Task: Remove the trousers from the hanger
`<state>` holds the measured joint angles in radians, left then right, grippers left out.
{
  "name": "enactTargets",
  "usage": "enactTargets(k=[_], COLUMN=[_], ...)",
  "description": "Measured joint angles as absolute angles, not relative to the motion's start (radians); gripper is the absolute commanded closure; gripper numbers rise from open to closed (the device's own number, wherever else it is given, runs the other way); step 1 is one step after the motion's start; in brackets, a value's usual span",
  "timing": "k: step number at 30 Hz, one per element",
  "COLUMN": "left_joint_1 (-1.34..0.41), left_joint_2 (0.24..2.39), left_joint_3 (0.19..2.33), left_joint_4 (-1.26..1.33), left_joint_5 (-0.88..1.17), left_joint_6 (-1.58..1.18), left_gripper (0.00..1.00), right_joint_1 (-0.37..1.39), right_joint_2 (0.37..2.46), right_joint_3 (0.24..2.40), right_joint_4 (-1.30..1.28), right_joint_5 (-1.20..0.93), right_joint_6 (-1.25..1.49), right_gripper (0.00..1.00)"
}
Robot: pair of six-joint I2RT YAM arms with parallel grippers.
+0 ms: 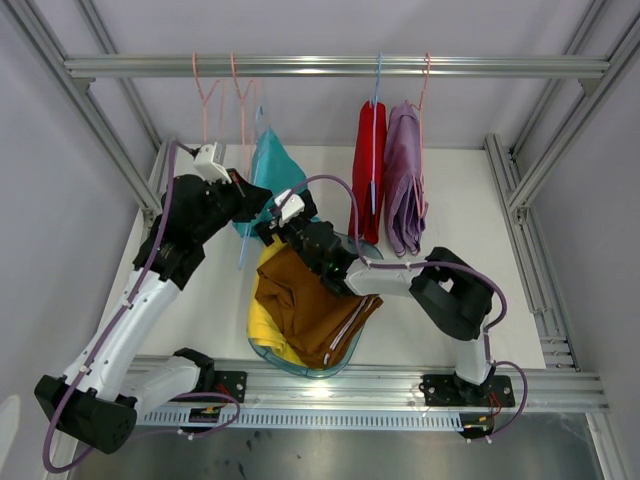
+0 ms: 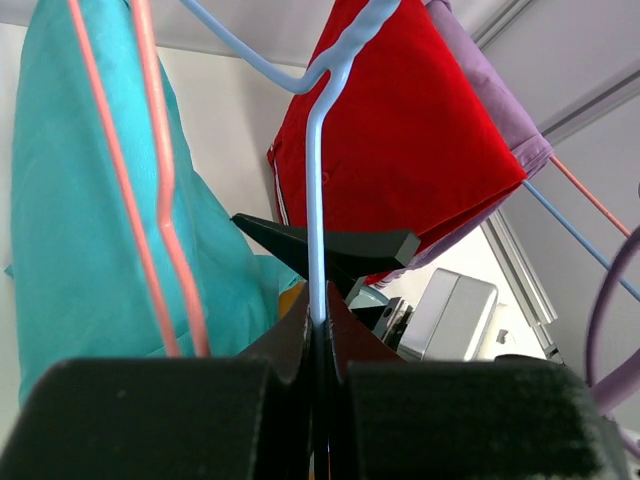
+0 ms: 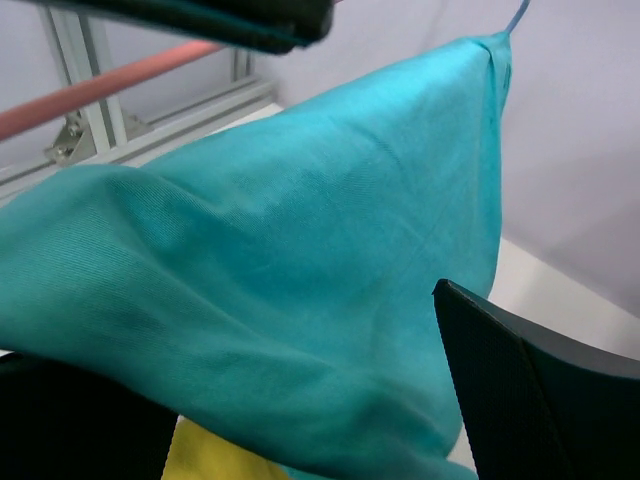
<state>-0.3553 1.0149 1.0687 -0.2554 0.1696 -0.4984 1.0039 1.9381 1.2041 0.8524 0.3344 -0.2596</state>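
The teal trousers [image 1: 272, 165] hang on a light blue hanger [image 1: 258, 135] at the back left. My left gripper [image 1: 243, 192] is shut on that hanger's wire [image 2: 315, 200], with the teal cloth [image 2: 90, 250] beside it. My right gripper [image 1: 280, 213] is open, its jaws wide apart around the lower fold of the teal trousers [image 3: 280, 250]. The brown trousers [image 1: 315, 300] and the yellow trousers [image 1: 262, 320] lie in a clear basin [image 1: 300, 365]. The red trousers [image 1: 368, 180] and the lilac trousers [image 1: 405, 190] hang on the rail [image 1: 340, 66].
Two empty pink hangers [image 1: 205, 100] hang on the rail at the left, close to my left gripper; one [image 2: 160, 200] shows in the left wrist view. Frame posts stand at both sides. The white table [image 1: 470, 250] lies under the rail.
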Motion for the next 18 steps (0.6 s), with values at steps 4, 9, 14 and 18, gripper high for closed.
enactTargets(k=[4, 9, 14, 18], left_joint_1=[-0.348, -0.334, -0.323, -0.319], left_joint_2=[1.015, 1.015, 1.019, 1.024], left_joint_3=[1.069, 1.067, 1.067, 1.063], left_joint_4=[-0.255, -0.255, -0.249, -0.247], left_joint_5=[0.174, 0.189, 0.196, 0.199], left_joint_6=[-0.5, -0.509, -0.519, -0.524], left_gripper=[1.0, 1.0, 1.0, 0.99], right_joint_1=[1.003, 1.003, 1.003, 0.999], right_joint_2=[1.986, 2.0, 1.999, 1.999], right_joint_3=[1.204, 1.204, 1.205, 1.214], right_joint_4=[0.945, 0.985, 0.997, 0.989], right_joint_5=[0.347, 0.35, 0.333, 0.328], right_joint_6=[-0.29, -0.301, -0.309, -0.295], right_gripper=[0.08, 0.33, 0.85, 0.77])
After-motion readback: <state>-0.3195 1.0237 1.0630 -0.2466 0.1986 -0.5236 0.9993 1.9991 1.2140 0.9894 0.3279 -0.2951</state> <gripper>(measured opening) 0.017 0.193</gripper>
